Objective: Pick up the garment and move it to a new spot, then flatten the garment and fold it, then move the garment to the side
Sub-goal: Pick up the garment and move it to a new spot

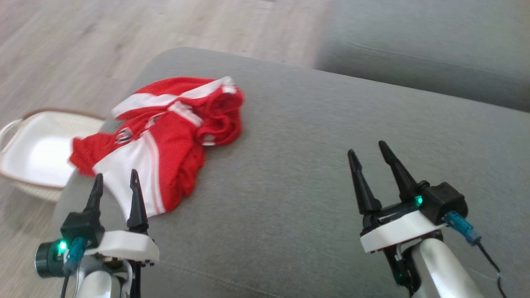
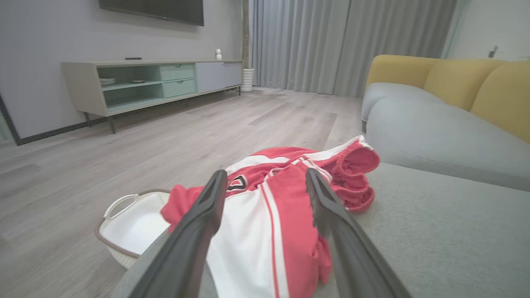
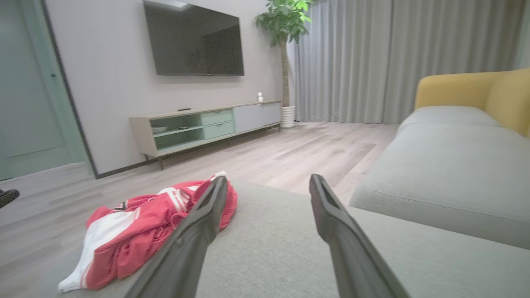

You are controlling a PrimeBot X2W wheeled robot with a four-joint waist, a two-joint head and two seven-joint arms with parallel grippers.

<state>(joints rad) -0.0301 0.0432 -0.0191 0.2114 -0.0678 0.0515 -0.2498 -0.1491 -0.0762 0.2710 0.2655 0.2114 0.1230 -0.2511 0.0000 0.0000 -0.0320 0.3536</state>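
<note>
Now, the crumpled red-and-white mesh garment (image 1: 174,136) sits left of centre on the grey fabric sofa cushion (image 1: 310,174). The left gripper (image 1: 116,174) is spread at its near edge, and the right gripper (image 1: 367,148) is spread and empty, lower right.

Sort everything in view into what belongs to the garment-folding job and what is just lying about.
Job: crumpled red and white mesh garment; grey fabric sofa seat it lies on; open left hand; open right hand.

Lying about: white handled basket with a brown rim, on the floor; black wall-mounted television; pale low cabinet; potted green plant; grey curtains; yellow sofa back cushions.
</note>
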